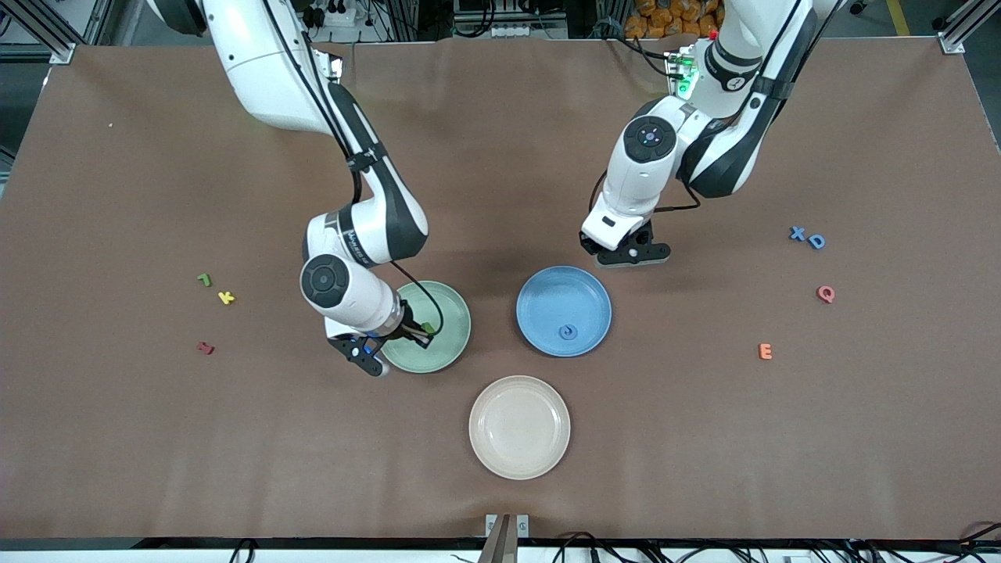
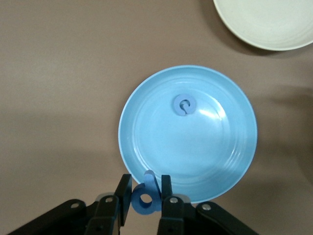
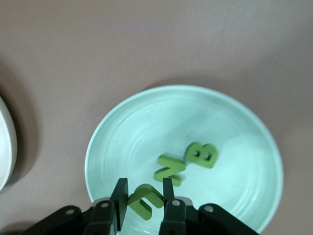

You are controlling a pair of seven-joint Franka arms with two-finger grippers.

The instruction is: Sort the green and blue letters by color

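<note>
L end effector (image 2: 145, 198) grips blue P (image 2: 145, 197); R end effector (image 3: 145, 199) over green plate (image 3: 244, 147).

Sorting in progress: 12 small chunky letters, 4 of them blue and 4 green. A blue X (image 1: 797, 233) and blue D (image 1: 816, 242) lie flat, just beside each other, toward the left arm's end of the table. A blue G (image 2: 184, 104) lies flat in the blue plate (image 2: 234, 161). A blue P (image 2: 145, 196) stands pinched in the left gripper (image 2: 145, 183) over that plate's rim. A green B (image 3: 202, 154) and green N (image 3: 170, 170) lie touching in the green plate (image 3: 112, 127). 1 green hook-shaped piece (image 3: 145, 199) sits tilted at the right gripper (image 3: 144, 188) over that plate's edge; the other hook (image 1: 205, 279) lies on the table toward the right arm's end.
</note>
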